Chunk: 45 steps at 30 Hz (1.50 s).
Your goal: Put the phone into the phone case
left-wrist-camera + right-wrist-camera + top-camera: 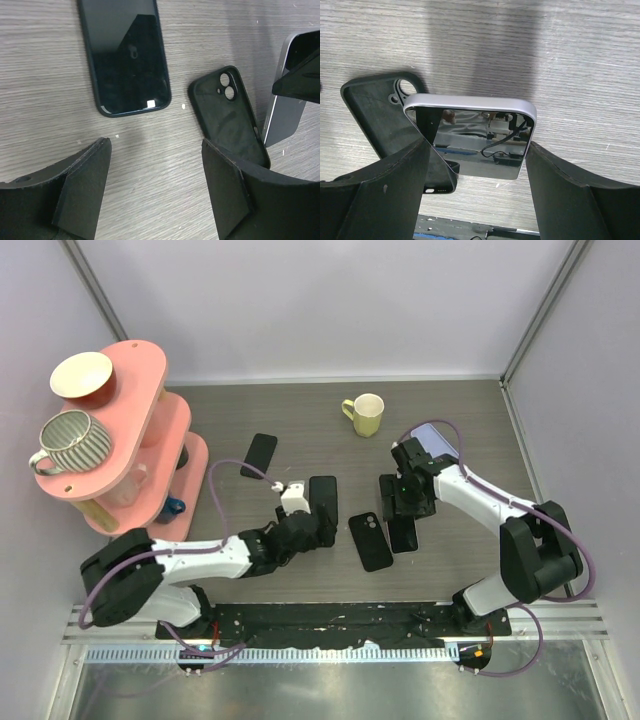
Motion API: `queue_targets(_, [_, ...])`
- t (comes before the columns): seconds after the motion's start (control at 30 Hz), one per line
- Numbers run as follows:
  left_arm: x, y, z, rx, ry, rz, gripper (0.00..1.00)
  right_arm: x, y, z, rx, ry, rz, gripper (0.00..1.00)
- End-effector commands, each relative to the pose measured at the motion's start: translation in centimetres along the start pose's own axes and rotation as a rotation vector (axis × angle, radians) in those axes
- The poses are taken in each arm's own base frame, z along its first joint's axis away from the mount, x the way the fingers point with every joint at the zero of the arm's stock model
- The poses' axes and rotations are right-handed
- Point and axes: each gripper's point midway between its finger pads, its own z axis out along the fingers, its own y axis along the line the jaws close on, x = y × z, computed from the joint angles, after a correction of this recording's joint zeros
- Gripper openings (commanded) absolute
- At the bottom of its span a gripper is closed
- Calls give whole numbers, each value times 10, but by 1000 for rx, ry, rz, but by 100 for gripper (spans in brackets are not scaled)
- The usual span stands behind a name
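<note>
Now, bench (300,420): carries the case.
Right tool (479,145): clamped across the silver phone (470,127), holding it tilted.
Left tool (155,175): spread wide, empty.
Phone: just beside the case.
Case (370,540): flat, hollow up; seating likely comes next and needs the corners aligned.

Robot lab cell, white panel walls (320,300), metal frame posts (543,310) (black mounting rail (330,618))

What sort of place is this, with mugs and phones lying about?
Probably a robot test booth in a lab: plain white walls box in a grey wood-grain table, a white-and-black left arm and right arm are bolted at its near edge, and a pink tiered shelf holds mugs.
</note>
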Motion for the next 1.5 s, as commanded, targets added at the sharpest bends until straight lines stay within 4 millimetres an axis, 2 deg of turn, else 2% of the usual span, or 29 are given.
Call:
queue_targets(0.0, [-8,-46,17,102,-31,-116,75,-10,16,-3,-69,-8,-7,53])
queue_targets(0.1, [-3,-61,22,144,-24,-118,72,-13,17,-5,-66,15,-9,52])
queue_targets(0.2, [4,-65,28,154,-22,-114,70,-16,19,-11,-69,20,-12,52])
queue_targets(0.43, [7,-57,31,136,-32,-105,67,-12,18,-23,-76,20,-12,51])
queue_targets(0.9, [2,-47,21,127,-61,-98,68,-23,15,-47,-60,-37,-18,47])
queue_targets(1.03, [3,-44,20,126,-60,-97,68,-22,17,-45,-68,-29,-20,45])
queue_targets(1.23, [4,-51,18,165,-50,-96,68,-24,15,-37,-56,-40,-22,45])
queue_targets(1.33, [3,-51,17,168,-53,-97,68,-28,3,-27,2,-87,-41,67])
queue_targets(1.4, [1,-49,15,158,-55,-114,68,-30,-3,-22,31,-112,-46,74])
queue_targets(1.43, [2,-43,14,140,-62,-120,68,-30,-5,-16,37,-122,-42,84])
queue_targets(1.47, [0,-42,12,146,-69,-131,68,-30,-5,-12,42,-120,-42,87])
